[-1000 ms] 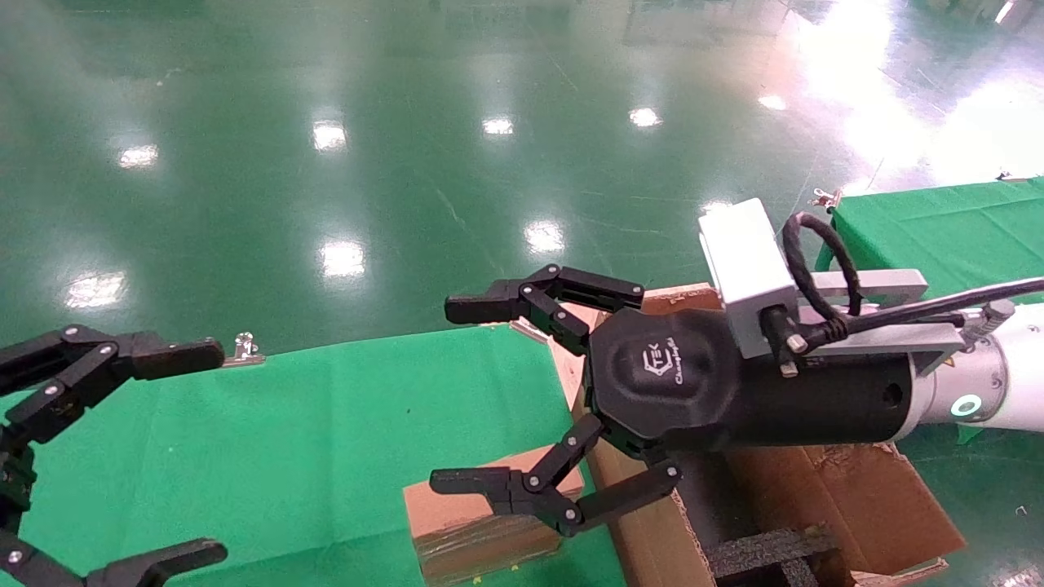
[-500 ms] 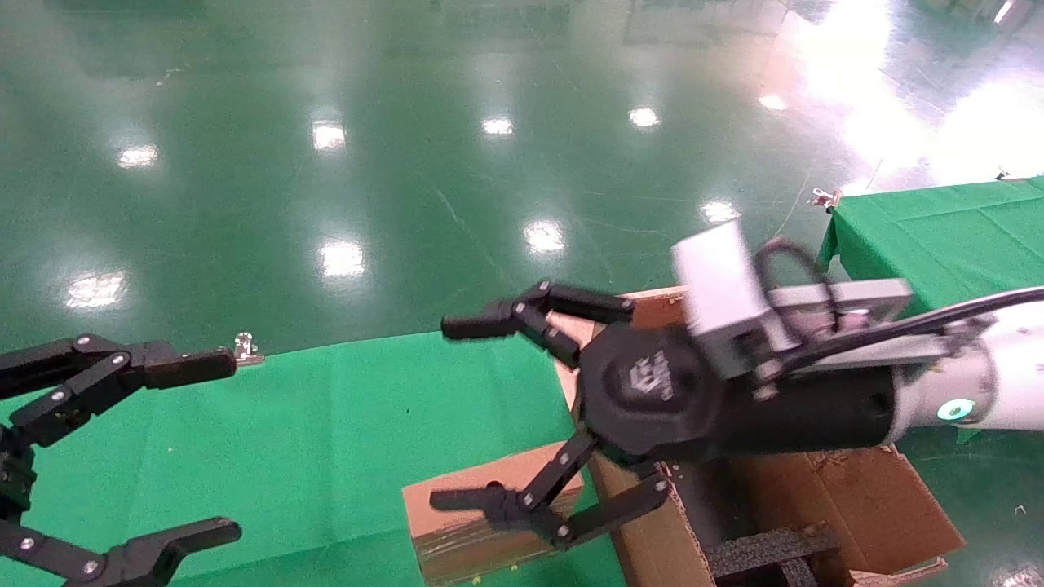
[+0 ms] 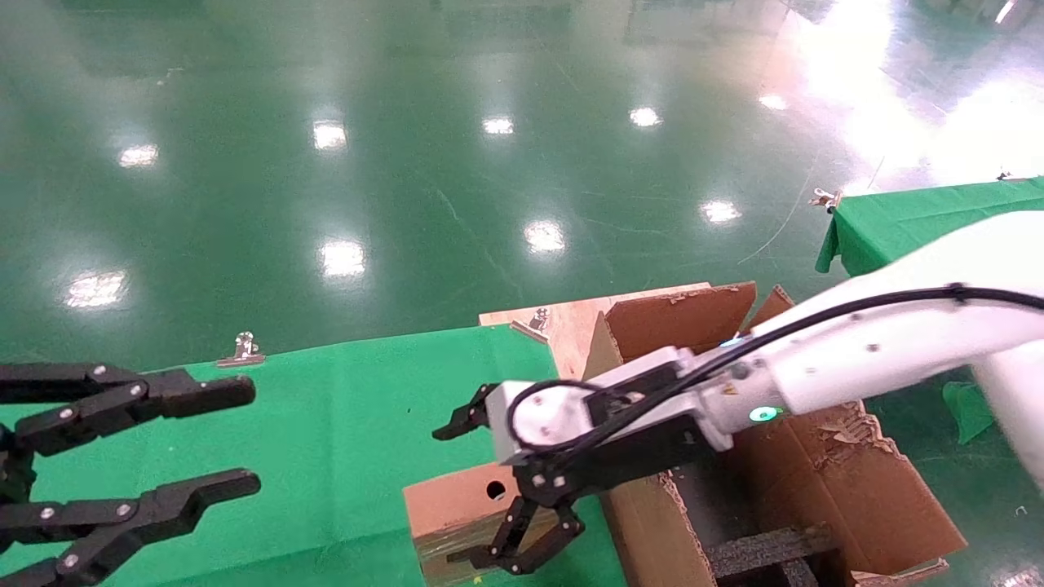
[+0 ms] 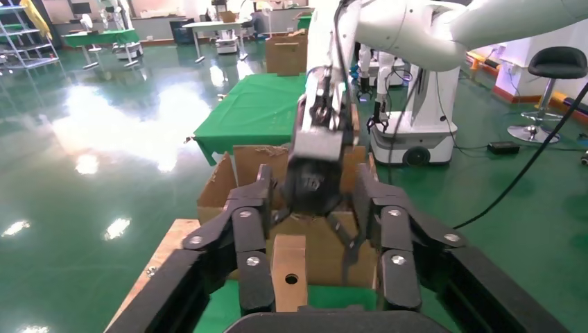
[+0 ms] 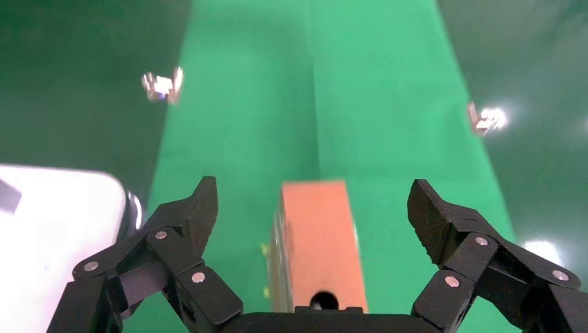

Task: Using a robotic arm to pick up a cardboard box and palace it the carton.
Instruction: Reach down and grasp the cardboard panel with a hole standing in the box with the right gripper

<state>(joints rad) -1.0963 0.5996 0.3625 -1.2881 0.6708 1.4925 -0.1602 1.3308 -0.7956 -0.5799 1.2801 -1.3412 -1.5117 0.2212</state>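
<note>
Right tool [image 3: 469, 489] newly astride holed brown box [image 3: 457, 497]

The right gripper [image 3: 465, 489] is reaching down and leftward on its white robotic arm [image 3: 864, 350], fingers spread wide; the left gripper [image 3: 204, 440] is held up at the left, fingers parted too.

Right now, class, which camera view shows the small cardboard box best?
The right wrist view: the cardboard box lies unobstructed between the open right pincer. In the head view the pincer overlaps it; the left wrist view shows only its top face with the hole.
</note>
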